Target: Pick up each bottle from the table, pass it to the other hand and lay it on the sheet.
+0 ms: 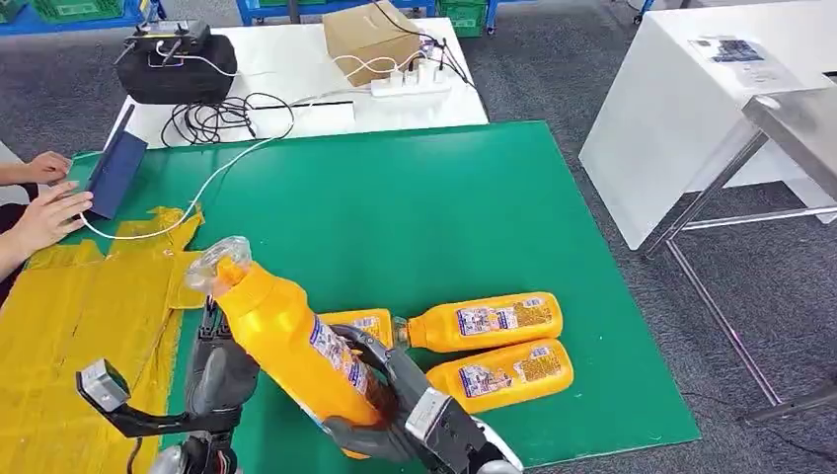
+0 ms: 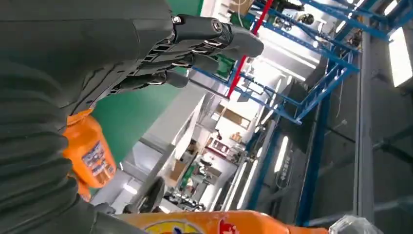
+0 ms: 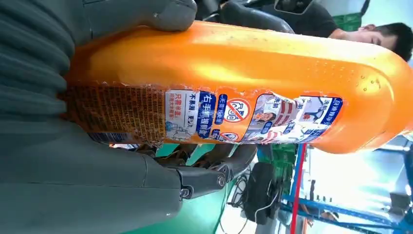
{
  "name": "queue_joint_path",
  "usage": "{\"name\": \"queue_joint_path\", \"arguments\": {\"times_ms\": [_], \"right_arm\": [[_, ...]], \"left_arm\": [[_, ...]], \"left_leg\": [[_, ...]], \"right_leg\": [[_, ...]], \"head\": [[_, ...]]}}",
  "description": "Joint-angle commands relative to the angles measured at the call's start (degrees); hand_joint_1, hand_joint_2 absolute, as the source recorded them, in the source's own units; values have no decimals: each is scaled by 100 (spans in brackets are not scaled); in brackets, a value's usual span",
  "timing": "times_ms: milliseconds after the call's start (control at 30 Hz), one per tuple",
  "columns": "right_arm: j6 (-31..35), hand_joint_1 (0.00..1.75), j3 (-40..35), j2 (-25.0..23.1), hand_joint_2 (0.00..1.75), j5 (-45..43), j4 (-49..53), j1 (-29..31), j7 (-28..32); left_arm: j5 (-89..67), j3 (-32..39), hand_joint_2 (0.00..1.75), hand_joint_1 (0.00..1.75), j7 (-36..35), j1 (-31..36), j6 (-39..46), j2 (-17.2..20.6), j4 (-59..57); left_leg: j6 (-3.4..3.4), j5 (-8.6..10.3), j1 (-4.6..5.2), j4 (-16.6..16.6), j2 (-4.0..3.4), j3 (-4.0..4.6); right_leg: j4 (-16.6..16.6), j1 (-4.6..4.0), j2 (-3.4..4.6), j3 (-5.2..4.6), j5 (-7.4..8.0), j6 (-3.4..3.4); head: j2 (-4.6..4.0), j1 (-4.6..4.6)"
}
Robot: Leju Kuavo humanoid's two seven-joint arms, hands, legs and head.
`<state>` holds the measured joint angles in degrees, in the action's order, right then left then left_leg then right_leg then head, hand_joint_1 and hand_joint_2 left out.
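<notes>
1. The right hand holds one orange bottle by its lower body, tilted, with its clear cap up and leaning toward the yellow sheet. It is lifted clear of the green tabletop.
2. In the right wrist view the thumb lies over one side of the bottle and the dark fingers curl under the labelled side, so the body sits wrapped between them.
3. The left hand stands just beside the held bottle, on its sheet side. In the left wrist view its fingers are stretched out and apart with nothing in them, and the bottle's body runs nearby.
4. Handling, as I judge it: the bottle is rigid plastic, smooth and glossy, so likely slippery. If full, it is weighty toward the base. The flat, labelled mid-body gives the surest hold; the narrow neck and cap would let it swing.
5. For the pass, the left hand should take the free upper body, above the right hand's fingers.
6. Three more bottles lie on their sides on the tabletop, close together.
</notes>
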<state>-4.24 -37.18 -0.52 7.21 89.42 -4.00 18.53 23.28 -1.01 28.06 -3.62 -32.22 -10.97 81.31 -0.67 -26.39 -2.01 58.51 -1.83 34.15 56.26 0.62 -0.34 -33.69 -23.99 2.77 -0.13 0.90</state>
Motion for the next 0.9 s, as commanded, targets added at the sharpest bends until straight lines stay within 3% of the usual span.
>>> {"name": "queue_joint_path", "arguments": {"times_ms": [33,300,600,900], "right_arm": [[533,175,613,33,175,137,705,-365,185],[612,175,1176,60,175,404,950,-457,-45],[14,175,414,470,175,1049,15,59,-833],[15,175,407,459,175,1048,-25,80,-829]], "left_arm": [[-193,65,175,0,12,-44,-50,158,-305],[-456,271,175,0,34,-197,2,53,-119],[-842,222,175,0,56,-28,47,68,-311],[-848,216,175,0,59,-16,50,66,-323]], "left_leg": [[16,-1,12,-10,22,-19],[12,-1,8,-6,14,-8],[14,-1,4,-12,6,-18],[15,0,6,-12,11,-16]], "right_leg": [[0,10,-7,16,-7,-8],[0,7,-3,10,-5,-7],[-9,2,8,18,2,-7],[-6,5,3,17,-1,-8]], "head": [[0,2],[0,0],[0,0],[0,0]]}}
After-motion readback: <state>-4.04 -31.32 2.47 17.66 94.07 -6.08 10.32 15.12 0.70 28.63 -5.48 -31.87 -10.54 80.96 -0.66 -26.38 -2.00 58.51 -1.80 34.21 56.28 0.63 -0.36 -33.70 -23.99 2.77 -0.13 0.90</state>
